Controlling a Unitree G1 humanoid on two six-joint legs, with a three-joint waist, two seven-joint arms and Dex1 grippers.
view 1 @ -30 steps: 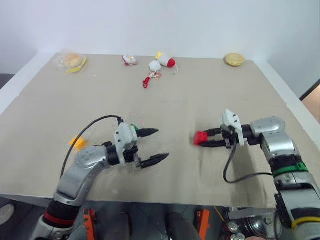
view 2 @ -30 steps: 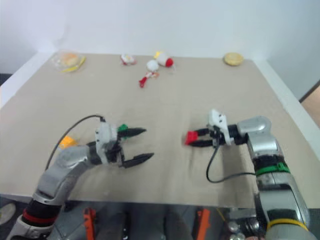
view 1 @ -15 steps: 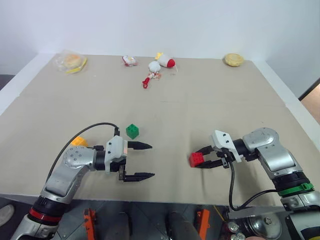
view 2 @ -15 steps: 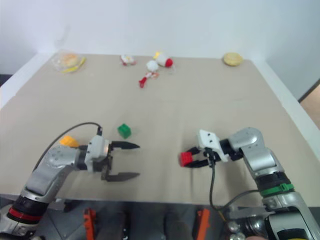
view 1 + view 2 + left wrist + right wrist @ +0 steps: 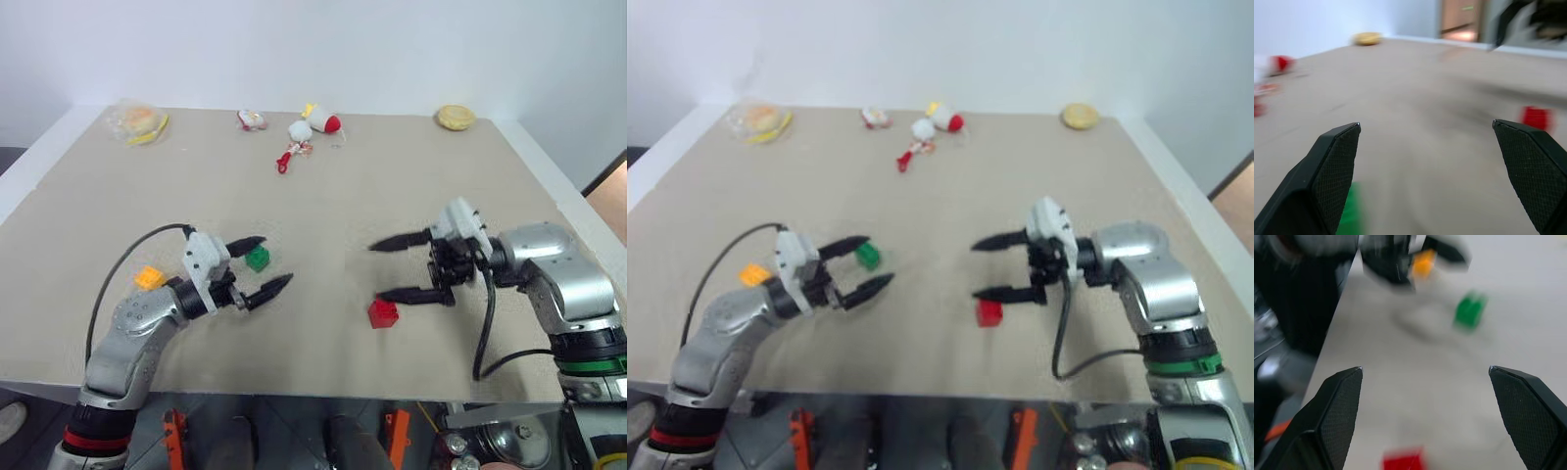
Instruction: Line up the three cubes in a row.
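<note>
- Beige table (image 5: 323, 196) with a white wall behind it; a white border runs along the table's sides.
- Left gripper (image 5: 257, 264) sits low over the near-left part of the table, fingers spread wide and holding nothing.
- Green cube (image 5: 258, 258) rests on the table between the left gripper's two fingers; contact with either finger cannot be told.
- Yellow-orange cube (image 5: 149, 277) lies on the table to the left of the left arm, near its black cable, apart from the green one.
- Right gripper (image 5: 388, 269) is at near-right, pointing toward the robot's left, fingers wide apart and empty.
- Red cube (image 5: 383, 313) sits on the table just beneath the right gripper's nearer finger, not gripped; in the right wrist view it shows low between the two fingers (image 5: 1403, 461).
- Red cube lies well right of the green cube and a little nearer the front edge; the three cubes are spread left to right but not in a straight row.
- Far edge: red-and-white plush toys (image 5: 313, 125) at centre, a round yellow item (image 5: 458, 117) at far right, a wrapped bun-like item (image 5: 139, 120) at far left.
</note>
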